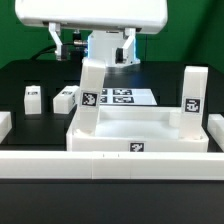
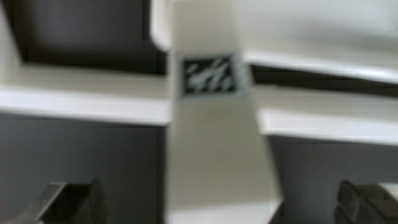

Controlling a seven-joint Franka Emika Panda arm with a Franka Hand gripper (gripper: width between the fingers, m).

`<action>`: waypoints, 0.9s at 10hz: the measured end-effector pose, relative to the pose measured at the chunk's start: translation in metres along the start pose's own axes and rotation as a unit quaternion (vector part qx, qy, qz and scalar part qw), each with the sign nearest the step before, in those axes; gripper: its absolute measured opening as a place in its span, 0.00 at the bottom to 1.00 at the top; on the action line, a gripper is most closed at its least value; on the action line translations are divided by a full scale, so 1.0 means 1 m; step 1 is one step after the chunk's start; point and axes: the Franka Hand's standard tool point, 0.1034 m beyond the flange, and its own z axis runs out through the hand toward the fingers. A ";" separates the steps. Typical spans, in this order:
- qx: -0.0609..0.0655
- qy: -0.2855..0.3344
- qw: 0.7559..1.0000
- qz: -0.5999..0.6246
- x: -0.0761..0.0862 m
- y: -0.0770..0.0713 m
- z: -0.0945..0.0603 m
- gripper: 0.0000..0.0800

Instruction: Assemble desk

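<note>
On the black table [image 1: 20, 75], the white tabletop [image 1: 140, 130] lies in the near middle. A left leg [image 1: 90, 98] stands upright at its left end and a right leg [image 1: 192, 98] at its right end. A loose leg [image 1: 32, 97] and a second loose leg [image 1: 65, 98] lie further left. The gripper [image 1: 95, 55] hangs wide open astride the left leg, its fingers [image 2: 365, 200] clear of it.

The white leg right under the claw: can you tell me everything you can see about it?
The leg is a white post with square sides that looks like smooth plastic. A black-and-white tag sits on its front. The leg stands about upright, with its foot in the front corner of the tabletop, on the exterior view's left. The open claw hangs above it. One finger is on each side with a gap showing, so nothing grips the leg.
</note>
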 end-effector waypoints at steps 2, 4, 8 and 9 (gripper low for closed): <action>0.021 -0.087 0.996 0.004 0.000 0.001 0.002 0.81; 0.034 -0.144 0.989 -0.001 0.001 0.007 0.004 0.81; 0.044 -0.175 0.984 0.000 0.005 0.009 0.006 0.81; 0.037 -0.179 0.983 -0.006 0.006 0.012 0.006 0.81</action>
